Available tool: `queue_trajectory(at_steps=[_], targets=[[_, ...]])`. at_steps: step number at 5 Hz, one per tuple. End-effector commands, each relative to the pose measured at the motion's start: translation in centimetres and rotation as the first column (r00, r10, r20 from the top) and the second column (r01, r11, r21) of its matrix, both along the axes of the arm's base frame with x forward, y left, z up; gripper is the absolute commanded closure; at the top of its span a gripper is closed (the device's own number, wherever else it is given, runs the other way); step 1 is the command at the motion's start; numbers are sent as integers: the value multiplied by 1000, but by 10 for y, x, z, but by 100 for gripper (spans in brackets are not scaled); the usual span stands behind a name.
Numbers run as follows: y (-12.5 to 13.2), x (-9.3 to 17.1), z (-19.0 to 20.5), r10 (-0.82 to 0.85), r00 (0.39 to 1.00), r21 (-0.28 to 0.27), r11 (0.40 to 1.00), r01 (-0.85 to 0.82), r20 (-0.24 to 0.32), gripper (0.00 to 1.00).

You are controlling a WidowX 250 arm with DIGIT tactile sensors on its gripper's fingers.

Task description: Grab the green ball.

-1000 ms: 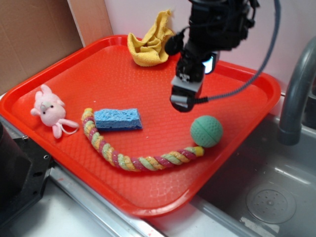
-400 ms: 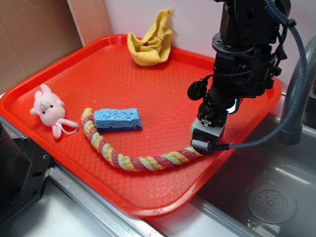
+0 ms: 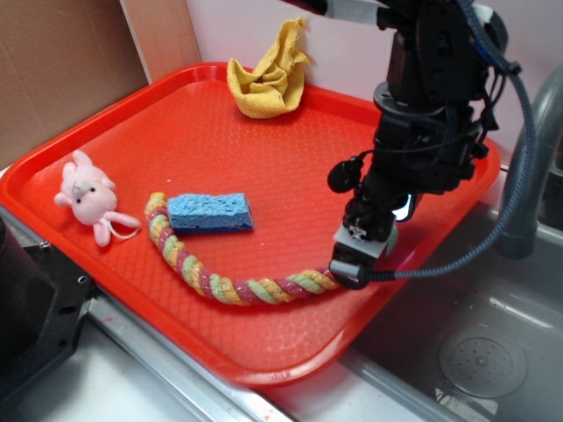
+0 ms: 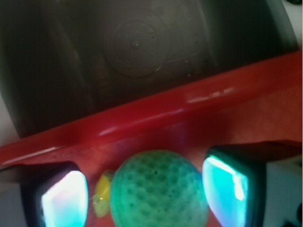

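In the wrist view the green ball, teal and dimpled, sits on the red tray between my two fingers. My gripper is open around it. The left pad stands apart from the ball, with the yellow end of the rope in that gap. The right pad is close to the ball's side. In the exterior view my gripper is low over the tray's right part at the rope's end and hides almost all of the ball.
A braided rope curves across the tray. A blue sponge, a pink plush toy and a yellow cloth lie on it. A steel sink and faucet are right of the tray's rim.
My gripper has moved from above the tray's middle right and down onto the ball. In the last half second it has sunk slightly lower and left, covering the ball.
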State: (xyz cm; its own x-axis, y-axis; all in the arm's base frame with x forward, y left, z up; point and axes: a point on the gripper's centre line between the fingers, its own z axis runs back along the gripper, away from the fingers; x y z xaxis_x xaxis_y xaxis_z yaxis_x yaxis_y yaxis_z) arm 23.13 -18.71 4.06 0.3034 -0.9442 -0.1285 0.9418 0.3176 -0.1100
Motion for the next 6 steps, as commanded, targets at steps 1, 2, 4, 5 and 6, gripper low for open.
queue_trajectory(at_steps=[1, 2, 4, 5, 6], targets=[[-1, -16, 7, 65, 996, 20, 998, -64, -55, 100], [10, -24, 5, 114, 989, 44, 993, -111, -90, 100], [70, -37, 51, 499, 864, -28, 865, -501, -70, 100], [94, -41, 85, 687, 723, -102, 716, -691, -69, 100], [112, -51, 104, 814, 576, -93, 569, -817, -72, 100]])
